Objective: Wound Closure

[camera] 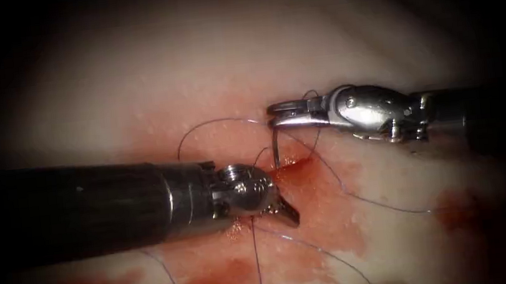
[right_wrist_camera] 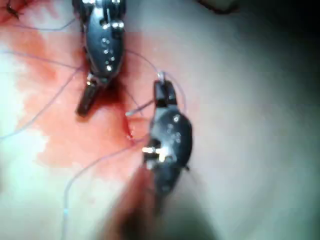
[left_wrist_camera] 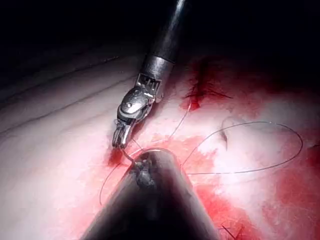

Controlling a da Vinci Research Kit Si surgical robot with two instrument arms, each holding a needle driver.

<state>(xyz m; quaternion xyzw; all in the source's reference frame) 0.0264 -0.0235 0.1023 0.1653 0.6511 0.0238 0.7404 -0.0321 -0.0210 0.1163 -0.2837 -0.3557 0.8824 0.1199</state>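
The needle (camera: 275, 149) is pinched near one end by the right end effector (camera: 272, 116), its other end buried in the tissue (camera: 394, 171) at the cut (camera: 290, 166); the left end effector (camera: 289, 213), pressed together, rests on the tissue, holding nothing; thread (camera: 359, 198) lies looped around.

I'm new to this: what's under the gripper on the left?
Under the left gripper lie red fluid and thread on the tissue. What its tips touch is hidden. The right gripper holds the needle.

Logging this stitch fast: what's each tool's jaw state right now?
Left tool: shut, pressed on the tissue; a hold cannot be told.
Right tool: shut on the needle, whose other end enters the tissue.
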